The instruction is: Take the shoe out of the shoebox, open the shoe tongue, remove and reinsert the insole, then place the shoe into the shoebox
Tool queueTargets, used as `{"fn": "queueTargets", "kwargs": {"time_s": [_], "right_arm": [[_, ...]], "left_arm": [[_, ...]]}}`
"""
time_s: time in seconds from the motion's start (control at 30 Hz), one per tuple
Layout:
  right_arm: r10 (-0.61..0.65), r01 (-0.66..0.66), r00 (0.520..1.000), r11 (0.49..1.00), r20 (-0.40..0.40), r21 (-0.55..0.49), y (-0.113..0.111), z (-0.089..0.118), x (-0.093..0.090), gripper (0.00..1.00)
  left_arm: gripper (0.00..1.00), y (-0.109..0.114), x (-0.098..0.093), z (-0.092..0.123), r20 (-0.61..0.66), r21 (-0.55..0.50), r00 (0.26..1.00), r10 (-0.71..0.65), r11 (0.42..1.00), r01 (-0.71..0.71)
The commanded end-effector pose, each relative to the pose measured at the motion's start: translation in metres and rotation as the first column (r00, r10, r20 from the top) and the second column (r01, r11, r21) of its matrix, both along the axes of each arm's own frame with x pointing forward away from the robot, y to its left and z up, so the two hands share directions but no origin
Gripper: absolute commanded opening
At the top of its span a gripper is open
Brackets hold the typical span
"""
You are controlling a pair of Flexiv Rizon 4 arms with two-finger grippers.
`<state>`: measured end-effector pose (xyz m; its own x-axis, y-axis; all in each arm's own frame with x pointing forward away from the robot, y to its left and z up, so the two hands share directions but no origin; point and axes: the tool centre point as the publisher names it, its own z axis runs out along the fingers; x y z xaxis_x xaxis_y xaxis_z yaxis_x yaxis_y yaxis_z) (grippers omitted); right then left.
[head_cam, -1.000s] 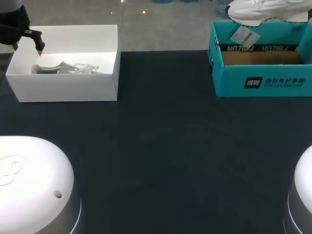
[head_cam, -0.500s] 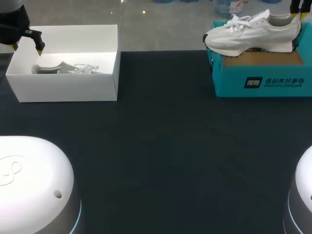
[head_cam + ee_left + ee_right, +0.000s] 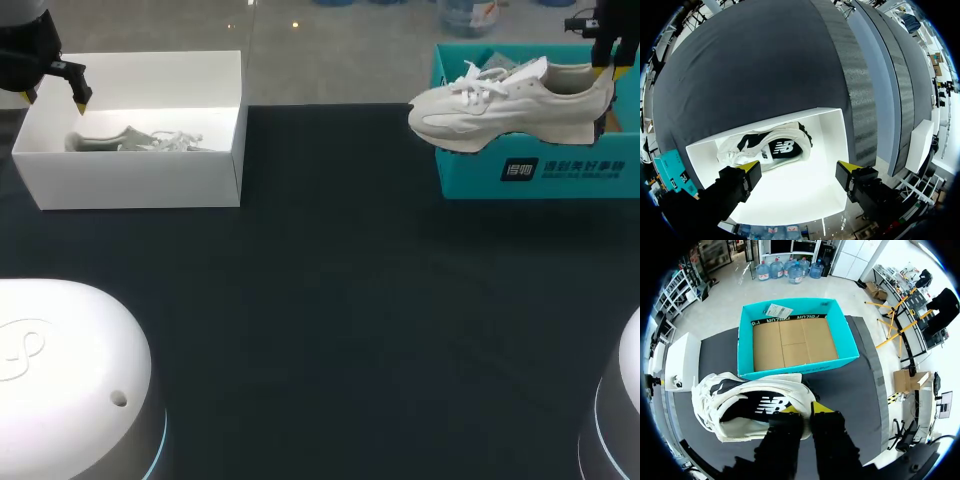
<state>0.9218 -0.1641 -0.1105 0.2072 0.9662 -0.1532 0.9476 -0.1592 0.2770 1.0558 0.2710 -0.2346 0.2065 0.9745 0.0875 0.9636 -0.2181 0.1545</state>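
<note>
Table (image 3: pixel 330 300): I'm looking down on a dark top carrying two boxes, one under my left gripper and one ahead of my right.
White box (image 3: pixel 140 180): it's sitting directly beneath my left gripper, open side up.
Shoebox (image 3: pixel 744 340): the teal one is lying ahead of my right gripper, just beyond the shoe, showing a bare cardboard floor and a paper tag against its far wall.
Shoe (image 3: pixel 750 410): it's hanging off my right fingers by the heel collar, with the toe pointing out sideways past the shoebox's near corner.
Second shoe (image 3: pixel 765 150): it's lying on its side in the white box, ahead of my left fingers.
Right gripper (image 3: pixel 806 409): I'm pinching the shoe's heel, fingers nearly together.
Left gripper (image 3: pixel 800 167): I'm hovering over the white box, fingers spread wide and gripping nothing.
</note>
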Motion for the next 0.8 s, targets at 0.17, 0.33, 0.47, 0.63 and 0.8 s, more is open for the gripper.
{"fn": "queueTargets", "kwargs": {"time_s": [0.17, 0.33, 0.47, 0.63, 0.8], "right_arm": [[0.007, -0.006, 0.999, 1.0, 0.047, -0.005, -0.001, 0.0, -0.004, 0.0], [0.007, -0.006, 0.999, 1.0, 0.047, -0.005, -0.001, 0.0, -0.004, 0.0], [0.033, -0.033, 0.999, 0.999, 0.038, -0.012, 0.01, -0.003, -0.011, 0.0], [0.076, -0.076, 0.997, 0.997, 0.034, -0.007, 0.043, -0.011, -0.043, 0.0], [0.113, -0.113, 0.994, 0.994, 0.016, 0.009, 0.075, -0.023, -0.076, 0.0]], "left_arm": [[1.0, 0.001, 0.0, 0.0, -0.001, 0.001, 1.0, -0.001, 1.0, 0.001], [1.0, 0.001, 0.0, 0.0, -0.001, 0.001, 1.0, -0.001, 1.0, 0.001], [1.0, 0.001, 0.0, 0.0, -0.001, 0.001, 1.0, -0.001, 1.0, 0.001], [1.0, 0.001, 0.0, 0.0, -0.001, 0.001, 1.0, -0.001, 1.0, 0.001], [1.0, 0.001, 0.0, 0.0, -0.001, 0.001, 1.0, -0.001, 1.0, 0.001]]}}
